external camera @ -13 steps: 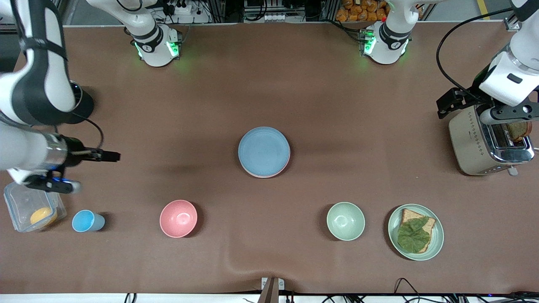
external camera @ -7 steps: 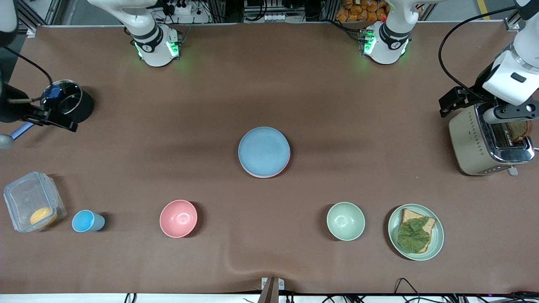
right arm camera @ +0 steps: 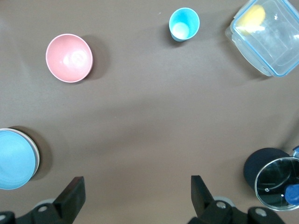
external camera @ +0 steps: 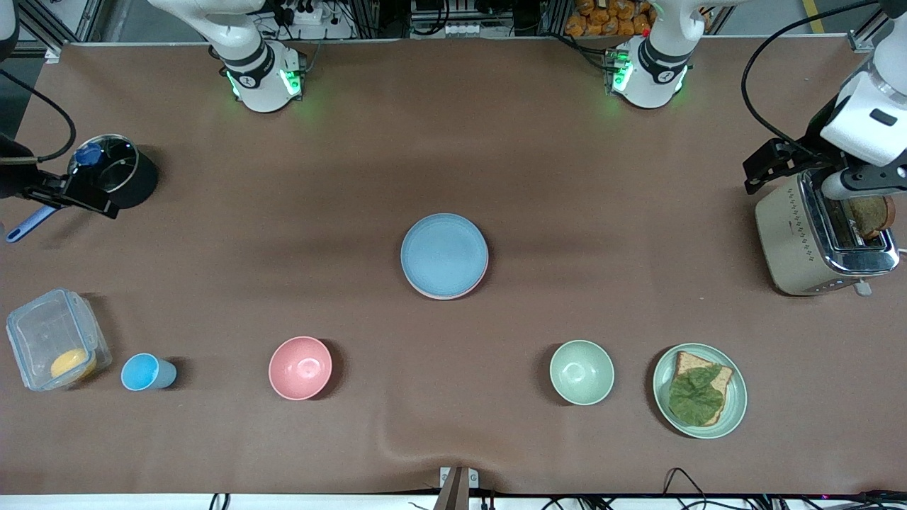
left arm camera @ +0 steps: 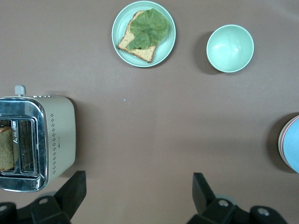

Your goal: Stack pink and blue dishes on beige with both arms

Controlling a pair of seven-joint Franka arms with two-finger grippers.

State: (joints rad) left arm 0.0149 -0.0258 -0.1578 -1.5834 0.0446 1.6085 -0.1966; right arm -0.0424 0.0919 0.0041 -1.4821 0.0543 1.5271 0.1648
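Observation:
The light blue plate (external camera: 444,253) lies on top of a stack at the table's middle. The pink plate's rim (external camera: 459,293) peeks out under it. The beige plate is hidden beneath them; only a pale edge (right arm camera: 37,158) shows in the right wrist view. The same stack appears at the rim of the left wrist view, blue plate (left arm camera: 293,150) uppermost. My left gripper (external camera: 854,188) (left arm camera: 138,191) hangs high over the toaster, open and empty. Over the black pot, my right gripper (external camera: 28,225) (right arm camera: 136,193) is up in the air, open and empty.
A toaster (external camera: 815,241) with bread stands at the left arm's end, a black pot with glass lid (external camera: 117,177) at the right arm's end. Nearest the front camera stand a clear container (external camera: 53,347), blue cup (external camera: 145,372), pink bowl (external camera: 300,367), green bowl (external camera: 582,372) and green bread plate (external camera: 737,411).
My right arm has swung away from above the clear container to above the black pot. My left gripper has drifted slightly over the toaster. The plate stack has not moved.

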